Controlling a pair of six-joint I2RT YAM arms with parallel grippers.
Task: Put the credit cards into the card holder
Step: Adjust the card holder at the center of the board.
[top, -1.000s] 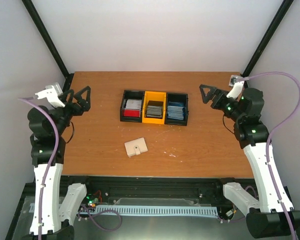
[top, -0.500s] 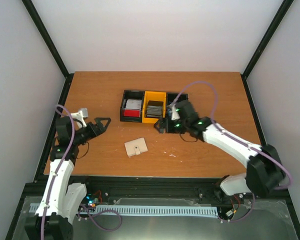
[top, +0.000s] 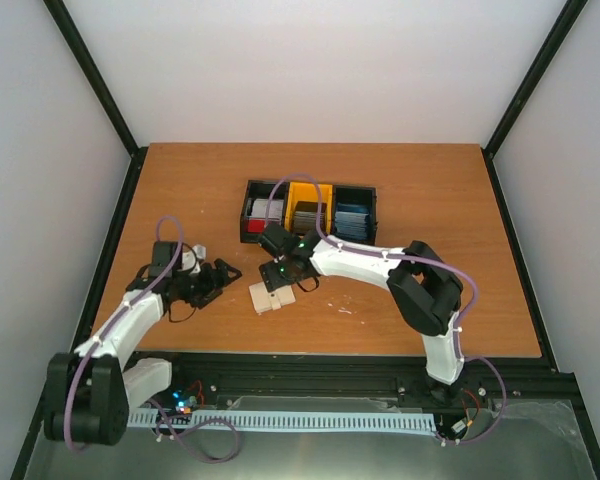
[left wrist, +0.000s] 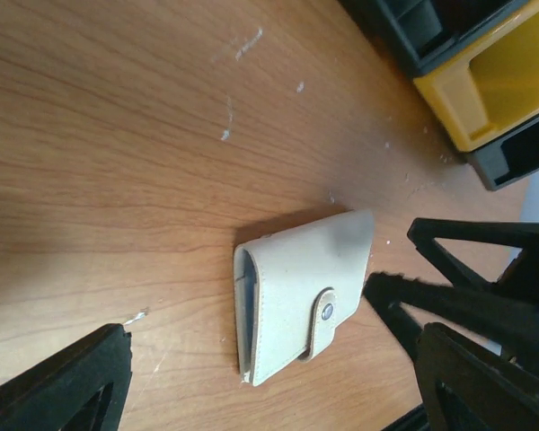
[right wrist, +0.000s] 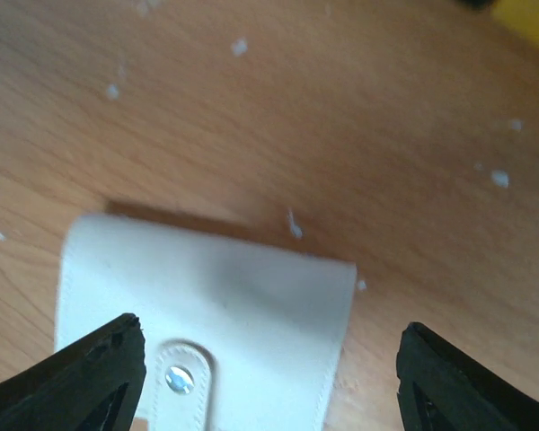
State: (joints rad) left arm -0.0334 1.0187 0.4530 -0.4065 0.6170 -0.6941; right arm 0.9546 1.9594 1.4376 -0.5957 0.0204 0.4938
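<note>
The card holder [top: 271, 297] is a beige folded wallet lying snapped shut on the table; it also shows in the left wrist view [left wrist: 305, 292] and the right wrist view [right wrist: 207, 314]. The credit cards sit in the bin tray: silver-and-red [top: 265, 215], dark grey [top: 308, 217], pale blue [top: 351, 221]. My left gripper [top: 223, 280] [left wrist: 274, 359] is low just left of the wallet, open and empty. My right gripper [top: 280, 273] [right wrist: 274, 377] hovers right over the wallet's far edge, open, one finger over the wallet and the other beyond its side.
The black-and-yellow three-compartment bin tray [top: 246, 215] stands behind the wallet, and its yellow bin [left wrist: 494, 81] shows in the left wrist view. Black frame posts rise at the table's back corners. White flecks dot the wood near the wallet.
Both arms have swung in from the table's sides. The left gripper came right and down beside the wallet. The right arm reached left past the bins and now hangs over the wallet.
</note>
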